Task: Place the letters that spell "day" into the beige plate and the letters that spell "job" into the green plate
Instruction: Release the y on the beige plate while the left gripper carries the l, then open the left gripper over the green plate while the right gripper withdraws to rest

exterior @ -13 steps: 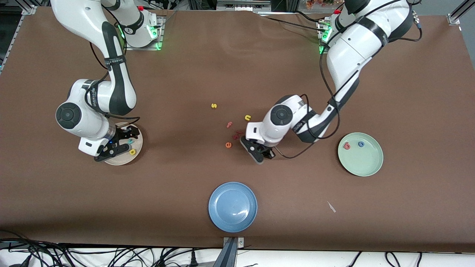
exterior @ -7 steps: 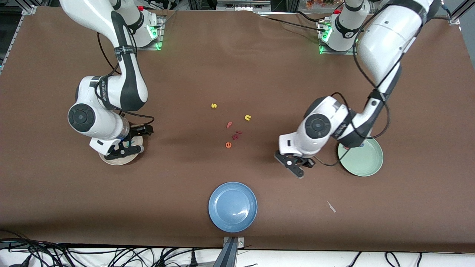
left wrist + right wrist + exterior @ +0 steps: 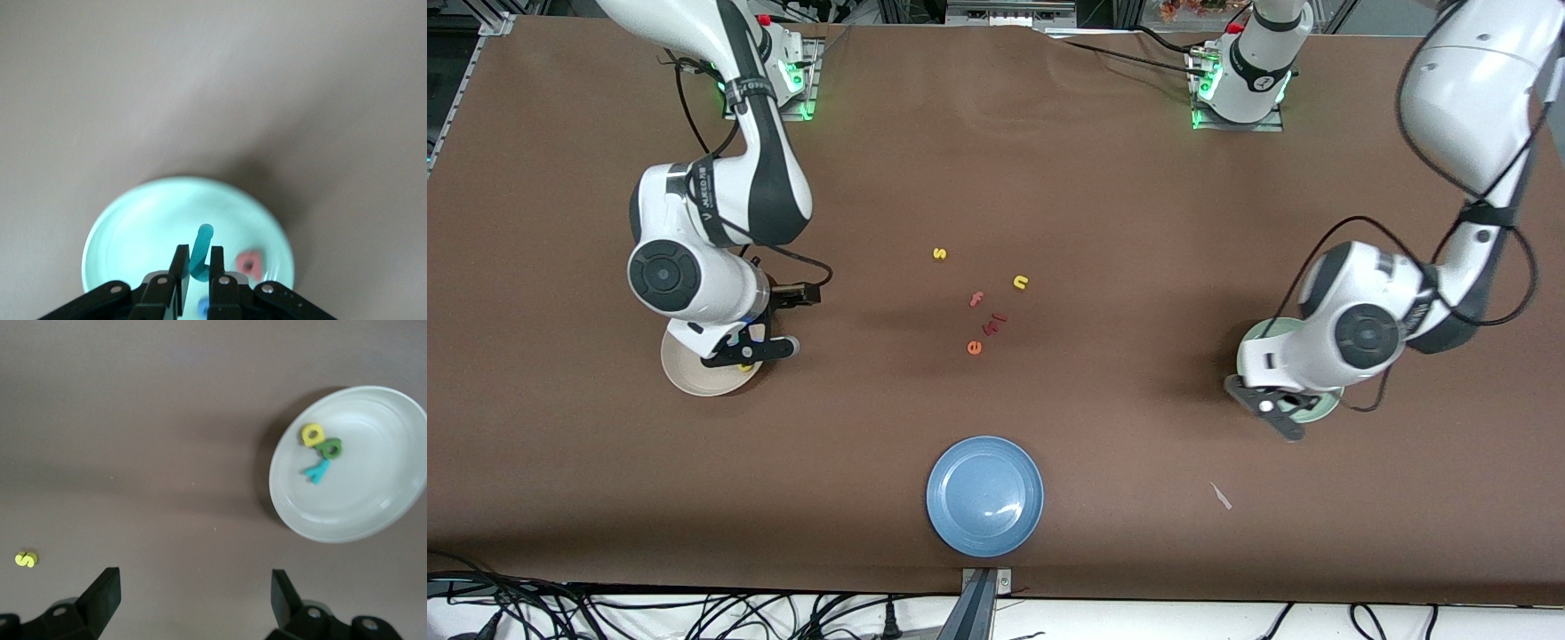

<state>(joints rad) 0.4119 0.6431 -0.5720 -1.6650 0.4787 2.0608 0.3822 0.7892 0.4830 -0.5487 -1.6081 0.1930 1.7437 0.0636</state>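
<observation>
Left gripper (image 3: 197, 277) pinches a teal hook-shaped foam j (image 3: 200, 251) over the smooth round mint-green plate (image 3: 127, 230); right gripper (image 3: 193, 593) gapes wide, beside the glossy beige plate (image 3: 373, 500).

Three plates are counted: one beige plate (image 3: 694, 378), one green plate (image 3: 133, 227), one blue plate (image 3: 984, 496). Three plated letters (image 3: 322, 450) are seen beside the right gripper (image 3: 193, 587). Two letters (image 3: 248, 262) are seen under the left gripper (image 3: 198, 257), and one teal letter (image 3: 202, 240) is clamped in it. About five loose letters (image 3: 974, 348) are seen well apart from both.

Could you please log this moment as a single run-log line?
left gripper: shut on teal j, over green plate | right gripper: open, beside beige plate | beige plate: three letters in
</observation>
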